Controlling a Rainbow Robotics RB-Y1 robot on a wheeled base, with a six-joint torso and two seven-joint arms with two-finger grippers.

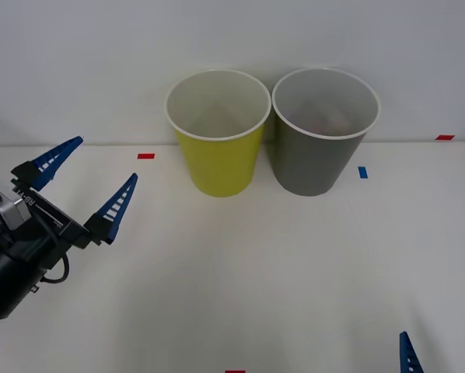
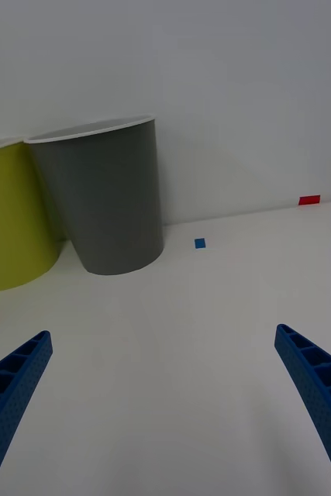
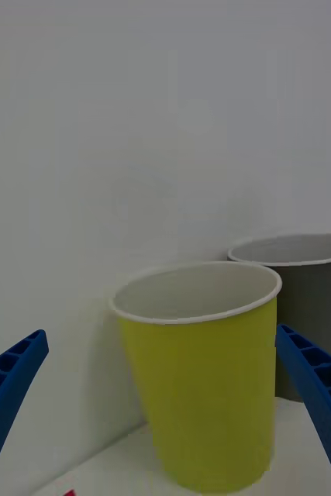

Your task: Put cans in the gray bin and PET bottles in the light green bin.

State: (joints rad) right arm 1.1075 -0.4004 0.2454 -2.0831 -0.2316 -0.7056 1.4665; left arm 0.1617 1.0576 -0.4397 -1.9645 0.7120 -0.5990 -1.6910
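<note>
My left fingers (image 1: 92, 183) are spread wide with nothing between them, raised above the white surface (image 1: 295, 272) well to the left of the light green bin (image 1: 218, 148). My right fingers (image 2: 165, 403) are also spread apart and empty, well above the surface on the near side of the gray bin (image 1: 322, 144). The two bins stand upright side by side against the wall, rims almost touching, gray to the right of the light green one. Something reddish shows faintly inside the gray bin; I cannot tell whether it is the can.
</note>
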